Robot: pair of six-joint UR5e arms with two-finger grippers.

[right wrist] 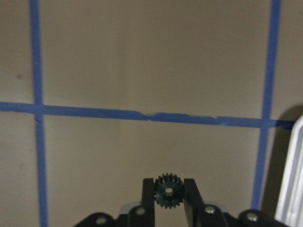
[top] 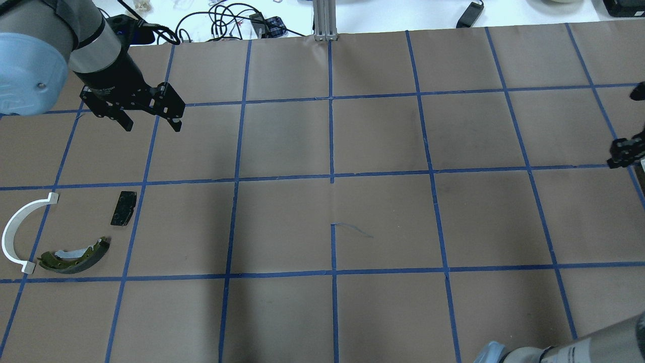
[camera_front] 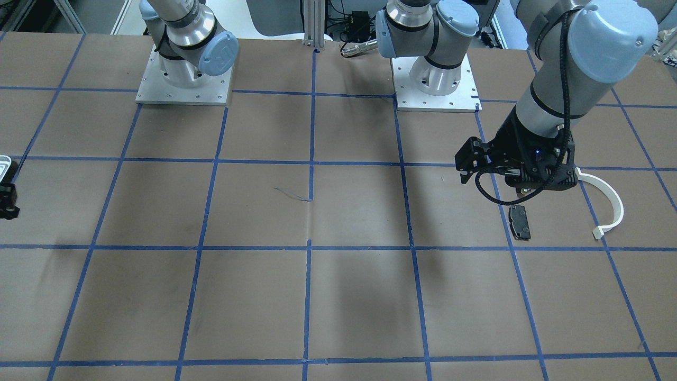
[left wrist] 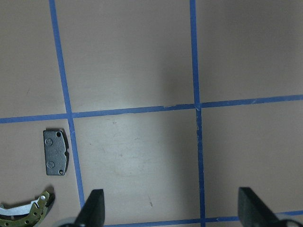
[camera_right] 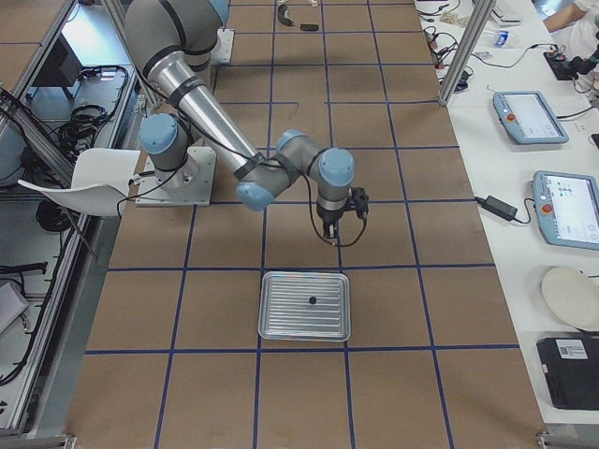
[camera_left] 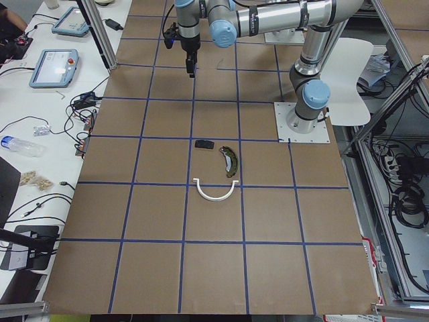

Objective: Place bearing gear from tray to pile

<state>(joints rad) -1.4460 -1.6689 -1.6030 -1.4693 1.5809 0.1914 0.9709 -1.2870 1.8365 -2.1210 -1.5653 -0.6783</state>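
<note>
Between right gripper point(right wrist: 169, 184) jaws, bearing gear point(right wrist: 169, 191)

Silver arms point(camera_front: 547, 98), blue caps point(camera_front: 608, 39), seemingly cabled

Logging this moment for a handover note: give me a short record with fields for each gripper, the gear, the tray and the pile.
right gripper: shut on the gear, over bare table beside the tray
gear: small, black, toothed
left gripper: open, empty, above the table near the pile
tray: one small dark piece inside
pile: white arc, dark pad, yellow-green shoe
</note>
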